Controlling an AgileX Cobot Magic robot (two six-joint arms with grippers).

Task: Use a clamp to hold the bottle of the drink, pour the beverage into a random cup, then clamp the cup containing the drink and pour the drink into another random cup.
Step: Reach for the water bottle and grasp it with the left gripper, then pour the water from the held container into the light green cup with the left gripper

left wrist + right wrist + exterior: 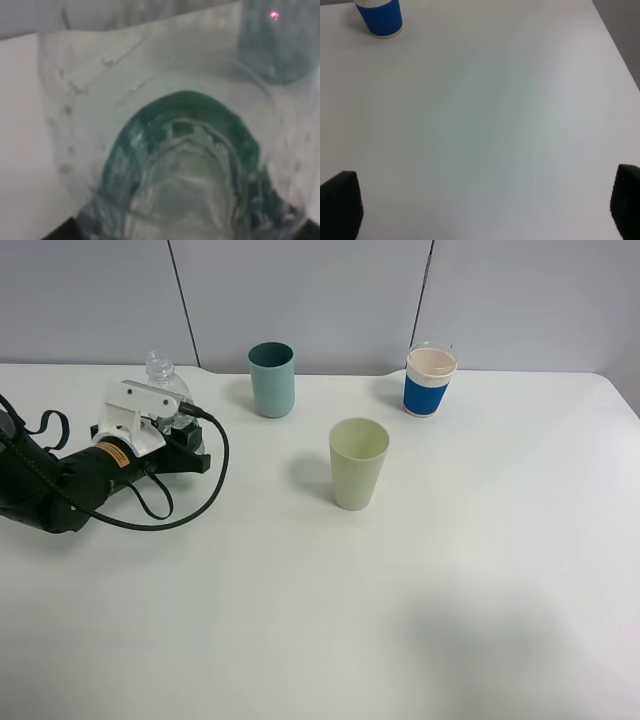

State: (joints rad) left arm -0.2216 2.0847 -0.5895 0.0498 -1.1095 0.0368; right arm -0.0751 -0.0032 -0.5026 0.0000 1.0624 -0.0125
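Note:
A clear plastic bottle (163, 383) stands at the far left of the white table (400, 620). My left gripper (188, 443) is closed around its lower part. The bottle (170, 150) fills the left wrist view, with only dark slivers of the fingers at its sides. A teal cup (271, 378) stands behind and to the right of the bottle, and shows blurred in the left wrist view (280, 40). A pale green cup (358, 462) stands mid-table. A blue-sleeved paper cup (431, 379) stands at the back right, and shows in the right wrist view (379, 17). My right gripper (480, 210) is open over bare table.
The left arm's black cable (205, 490) loops over the table beside the gripper. The table's right edge (615, 40) runs near the right gripper. A grey panelled wall (300, 290) stands behind the table.

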